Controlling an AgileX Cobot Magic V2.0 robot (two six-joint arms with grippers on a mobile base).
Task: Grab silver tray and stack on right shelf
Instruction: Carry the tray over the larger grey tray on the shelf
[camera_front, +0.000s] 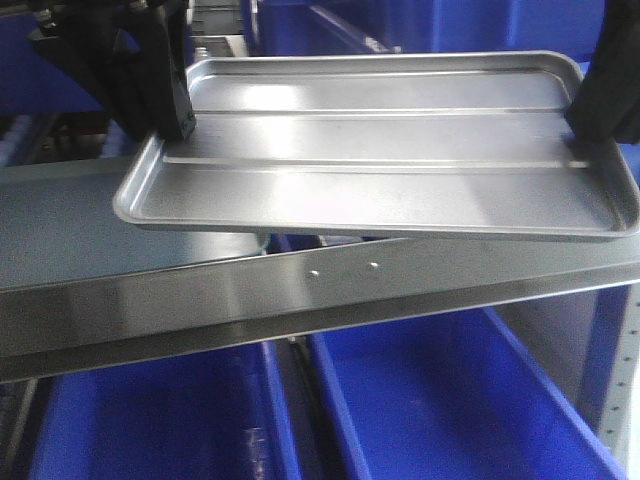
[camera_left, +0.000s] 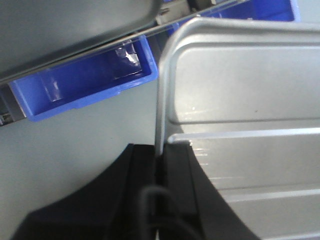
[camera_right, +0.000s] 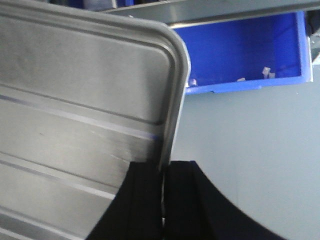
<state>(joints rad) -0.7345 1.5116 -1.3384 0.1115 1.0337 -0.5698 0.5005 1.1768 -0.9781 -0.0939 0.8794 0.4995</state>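
Left gripper (camera_front: 175, 122) and right gripper (camera_front: 598, 118), both black, stand clamped on the opposite short rims of the shiny, ridged, rectangular silver tray (camera_front: 380, 165). Both wrist views show each pinching only the thin raised lip. Between them the tray hangs nearly level, its near long rim out in front of the broad brushed-steel front bar (camera_front: 340, 285) of the right shelf (camera_front: 520, 262). Below and to the left of the left gripper lies a dull grey flat surface (camera_front: 70, 235). Under the bar sit deep blue plastic bins (camera_front: 440, 400). The hold looks slender: should one arm lead the other, the lip could slip or the tray could twist free. A low carry would likely snag the far rim on the bar. Room seems open just above the bar, though the space beyond the grippers is dim and hard to read.
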